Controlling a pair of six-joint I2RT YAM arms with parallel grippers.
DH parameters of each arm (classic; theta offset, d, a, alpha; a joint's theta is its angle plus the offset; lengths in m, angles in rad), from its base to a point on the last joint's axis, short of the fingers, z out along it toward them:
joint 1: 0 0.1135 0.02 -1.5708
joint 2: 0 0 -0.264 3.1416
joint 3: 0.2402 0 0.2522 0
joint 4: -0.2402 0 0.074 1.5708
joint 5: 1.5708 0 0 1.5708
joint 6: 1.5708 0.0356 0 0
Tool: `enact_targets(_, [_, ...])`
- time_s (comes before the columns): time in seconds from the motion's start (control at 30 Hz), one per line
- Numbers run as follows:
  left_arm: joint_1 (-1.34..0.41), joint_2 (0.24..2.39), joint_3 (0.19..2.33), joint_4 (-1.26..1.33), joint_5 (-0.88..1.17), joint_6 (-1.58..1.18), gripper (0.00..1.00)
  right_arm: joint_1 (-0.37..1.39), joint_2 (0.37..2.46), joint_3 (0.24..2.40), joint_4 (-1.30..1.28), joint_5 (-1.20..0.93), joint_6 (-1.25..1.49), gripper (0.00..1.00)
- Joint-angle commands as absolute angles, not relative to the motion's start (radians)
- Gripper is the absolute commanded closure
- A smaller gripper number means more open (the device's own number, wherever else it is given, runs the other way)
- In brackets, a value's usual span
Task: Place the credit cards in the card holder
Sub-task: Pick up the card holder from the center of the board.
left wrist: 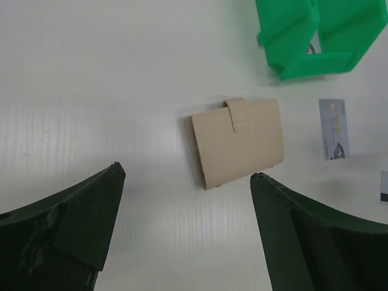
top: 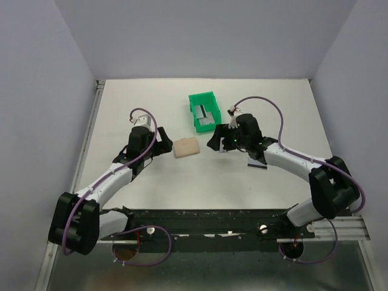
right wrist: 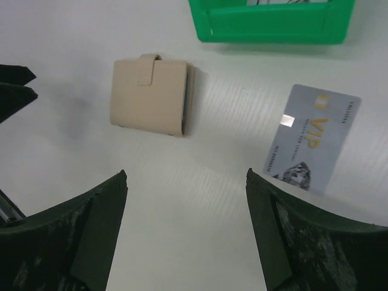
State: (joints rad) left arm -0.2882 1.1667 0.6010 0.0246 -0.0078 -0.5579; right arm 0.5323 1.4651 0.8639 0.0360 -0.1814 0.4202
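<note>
The tan card holder [top: 187, 147] lies closed on the table between my two grippers, its tab fastened; it also shows in the left wrist view [left wrist: 237, 142] and the right wrist view [right wrist: 150, 95]. A silver-grey printed credit card [right wrist: 312, 136] lies flat to its right, also seen in the left wrist view [left wrist: 333, 128]. A second card with a dark stripe [top: 257, 165] lies by my right arm and shows at the frame edge in the left wrist view [left wrist: 384, 187]. My left gripper [left wrist: 188, 172] is open and empty just left of the holder. My right gripper [right wrist: 186, 173] is open and empty between holder and card.
A green plastic bin [top: 202, 96] stands behind the holder with grey cards inside; it also shows in the left wrist view [left wrist: 315, 60] and the right wrist view [right wrist: 273, 27]. The left gripper's fingers [right wrist: 12, 85] show at the right wrist view's left edge. Grey walls enclose the white table.
</note>
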Motion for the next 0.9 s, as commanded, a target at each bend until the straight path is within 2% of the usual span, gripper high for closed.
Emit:
enact_targets(0.0, [-0.382,1.232,0.535,0.238,-0.058,-0.660,0.01,0.584,1.578,0.882,0.143,-0.224,0.482,0.15])
enact_targets(0.2, [-0.399,1.353,0.555,0.296,-0.061,-0.672,0.09,0.589,1.721,0.963,0.167,-0.259,0.482,0.30])
enact_targets(0.43, [-0.399,1.431,0.577,0.310,-0.078,-0.689,0.12,0.594,1.845,1.057,0.170,-0.296,0.483,0.32])
enact_targets(0.53, [-0.397,1.469,0.581,0.331,-0.069,-0.703,0.20,0.595,1.896,1.098,0.158,-0.299,0.483,0.30])
enact_targets(0.67, [-0.399,1.515,0.595,0.354,-0.023,-0.709,0.37,0.594,1.954,1.135,0.140,-0.310,0.483,0.27])
enact_targets(0.87, [-0.403,1.539,0.592,0.367,-0.006,-0.713,0.45,0.598,2.005,1.158,0.144,-0.340,0.499,0.30])
